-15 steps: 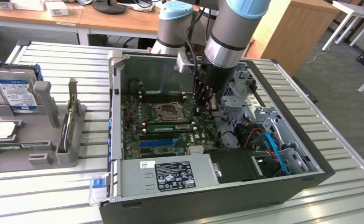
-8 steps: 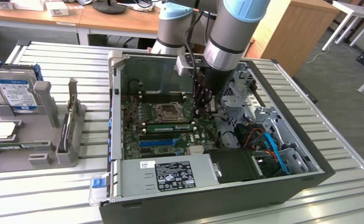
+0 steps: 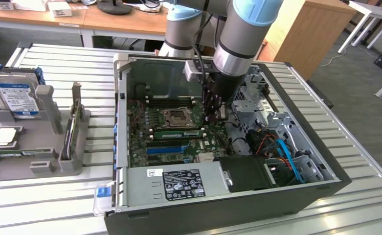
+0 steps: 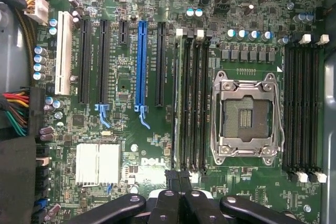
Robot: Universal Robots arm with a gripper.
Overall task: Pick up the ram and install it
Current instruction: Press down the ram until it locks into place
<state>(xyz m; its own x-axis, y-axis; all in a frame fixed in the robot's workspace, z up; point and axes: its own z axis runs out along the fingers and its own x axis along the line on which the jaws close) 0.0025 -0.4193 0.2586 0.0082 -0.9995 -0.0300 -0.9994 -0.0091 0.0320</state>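
Observation:
The ram [image 3: 176,133], a thin green stick with a white label, stands on edge in a memory slot beside the empty CPU socket [image 3: 176,117] on the motherboard in the open computer case [image 3: 243,205]. In the wrist view the ram [image 4: 177,98] shows as a narrow edge in the slot furthest from the CPU socket [image 4: 245,116]. My gripper [image 3: 215,116] hangs inside the case, just off the end of that slot bank. In the wrist view my gripper [image 4: 180,178] is shut, its black fingertips pressed together with nothing visible between them, above the slots' end.
A grey holder [image 3: 40,164] at the exterior view's left carries a hard drive [image 3: 16,98] and an upright card with a metal bracket [image 3: 73,122]. A blue expansion slot [image 4: 140,64], the power supply [image 3: 177,182] and cables [image 3: 285,156] crowd the case. Desks stand behind.

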